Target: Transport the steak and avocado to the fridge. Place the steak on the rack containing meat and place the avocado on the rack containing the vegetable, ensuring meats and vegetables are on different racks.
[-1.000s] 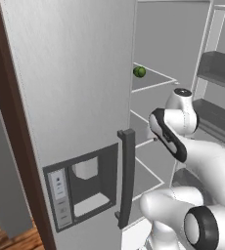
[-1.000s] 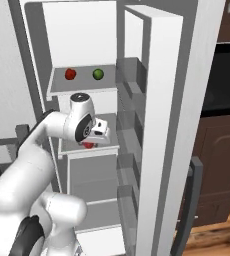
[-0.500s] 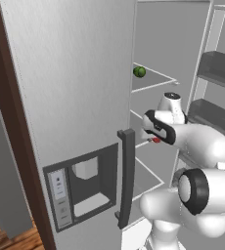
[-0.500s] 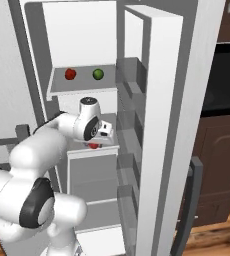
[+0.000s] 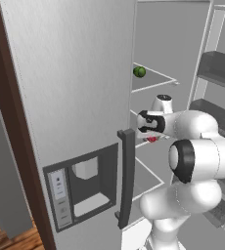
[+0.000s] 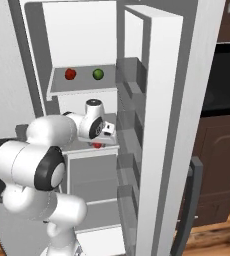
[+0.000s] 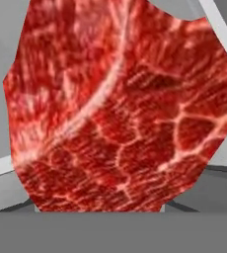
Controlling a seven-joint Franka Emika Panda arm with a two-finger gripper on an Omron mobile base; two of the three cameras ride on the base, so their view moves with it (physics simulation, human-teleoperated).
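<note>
I see a dark brown wooden cabinet (image 6: 221, 165) off to my right. A black appliance front (image 6: 222, 75) sits directly above the cabinet, and a wooden floor (image 6: 212, 242) runs below it. Well left of the cabinet, and higher, lies a small red round item (image 6: 70, 74).

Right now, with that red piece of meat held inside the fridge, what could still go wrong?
The steak hangs in the gripper at the front edge of the middle shelf; released there, it might tip off. The red item and green item share the upper shelf, so this rack may be wrong.
</note>
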